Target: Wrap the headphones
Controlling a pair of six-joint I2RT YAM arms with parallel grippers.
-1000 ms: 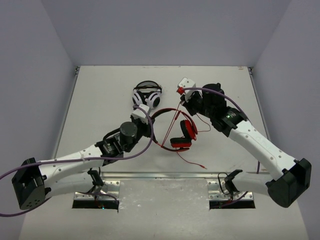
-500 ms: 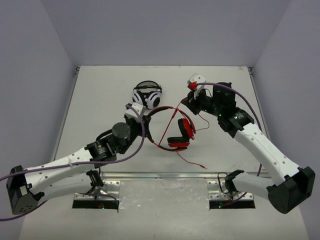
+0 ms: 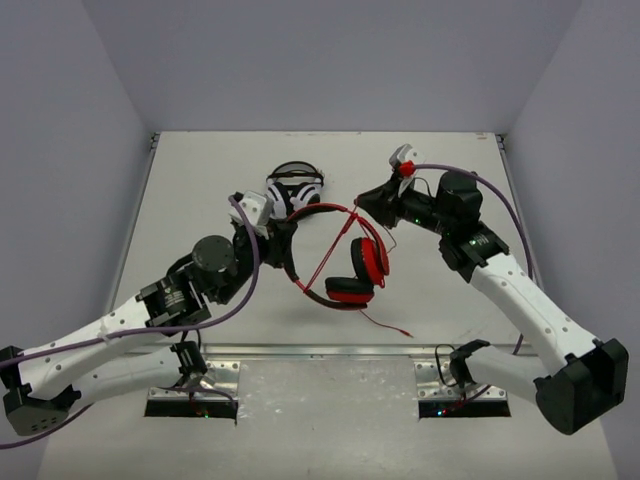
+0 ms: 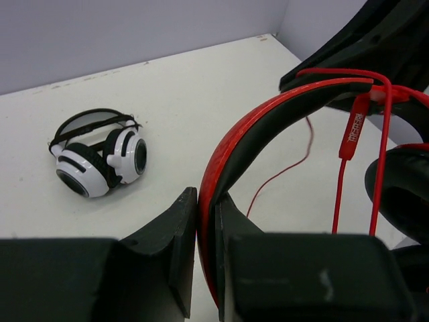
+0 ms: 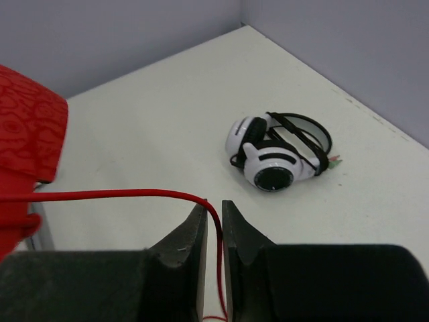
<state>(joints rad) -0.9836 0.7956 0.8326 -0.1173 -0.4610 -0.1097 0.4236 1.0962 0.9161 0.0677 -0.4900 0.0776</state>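
Note:
The red headphones (image 3: 374,258) hang above the table between my two grippers, ear cups low and to the right. My left gripper (image 3: 283,232) is shut on the left end of the red headband (image 4: 268,121); in the left wrist view (image 4: 206,228) the band sits pinched between both fingers. My right gripper (image 3: 362,208) is shut on the thin red cable (image 3: 330,250); in the right wrist view (image 5: 214,225) the cable (image 5: 120,195) runs between the fingers. The cable crosses over the headband, and its in-line remote (image 4: 354,131) hangs beside it. The cable's tail (image 3: 385,325) lies on the table.
The white-and-black headphones (image 3: 295,188) lie on the table just behind the left gripper, and show in the left wrist view (image 4: 100,161) and the right wrist view (image 5: 281,154). Grey walls enclose the table on the left, back and right.
My left arm has drawn back to the left, carrying the headband with it. My right gripper has risen a little with the cable.

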